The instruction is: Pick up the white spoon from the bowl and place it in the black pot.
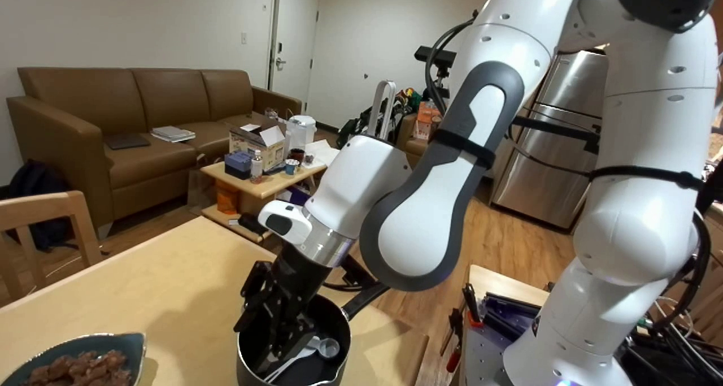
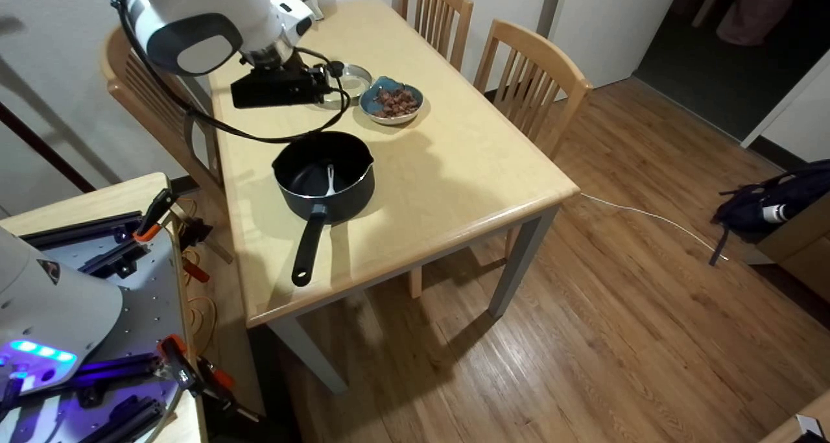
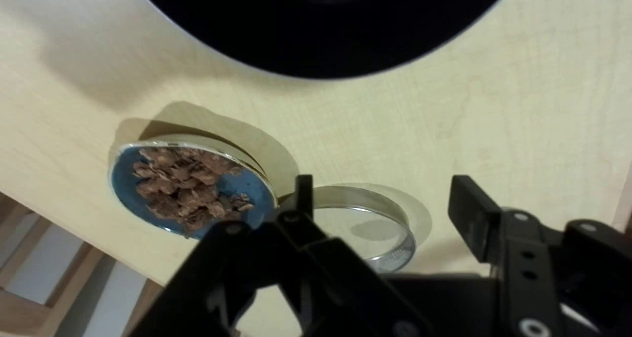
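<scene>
The white spoon lies inside the black pot. In an exterior view the spoon leans toward the handle side of the pot. My gripper is open, with nothing between its fingers. In the wrist view the pot is cut off by the top edge, and the spoon cannot be made out. The blue bowl sits beside the left finger, farther below. It holds brown pieces and shows in both exterior views. My gripper hides part of the pot there.
A shallow round shiny dish stands beside the bowl, partly hidden by my gripper; it also shows in an exterior view. The pot's long handle points to the table's near edge. Wooden chairs stand along the table.
</scene>
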`<state>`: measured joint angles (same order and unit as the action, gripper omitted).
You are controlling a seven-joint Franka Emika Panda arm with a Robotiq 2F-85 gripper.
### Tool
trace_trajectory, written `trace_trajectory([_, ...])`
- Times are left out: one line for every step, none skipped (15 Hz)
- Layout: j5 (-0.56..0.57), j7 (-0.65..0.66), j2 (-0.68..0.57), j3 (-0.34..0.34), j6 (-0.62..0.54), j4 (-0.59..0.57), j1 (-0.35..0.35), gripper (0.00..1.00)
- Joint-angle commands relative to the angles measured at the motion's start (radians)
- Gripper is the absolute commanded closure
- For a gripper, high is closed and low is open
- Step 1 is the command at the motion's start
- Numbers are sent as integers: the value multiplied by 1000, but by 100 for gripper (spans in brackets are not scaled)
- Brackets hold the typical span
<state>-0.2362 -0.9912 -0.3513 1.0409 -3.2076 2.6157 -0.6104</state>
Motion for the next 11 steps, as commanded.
trace_trajectory([-93, 163, 236, -100, 142, 7, 145, 1])
trace_trajectory([-84, 214, 280, -146, 199, 3, 188, 0])
trace_trajectory([-39, 282, 307, -211, 245, 12, 245, 0])
trace_trajectory([29, 370, 321, -258, 281, 28, 283, 0])
trace_trajectory([64, 424, 337, -354, 342, 25, 376, 0])
trace_trajectory([123, 492, 339, -417, 399, 20, 430, 0])
trace_trajectory([182, 555, 329, -481, 461, 7, 485, 0])
trace_trajectory([247, 627, 306, -540, 513, -11, 538, 0])
trace_trajectory([306, 701, 277, -596, 548, -31, 585, 0])
trace_trajectory([213, 584, 314, -622, 488, -4, 625, 0])
trace_trajectory([253, 635, 304, -651, 512, -9, 648, 0])
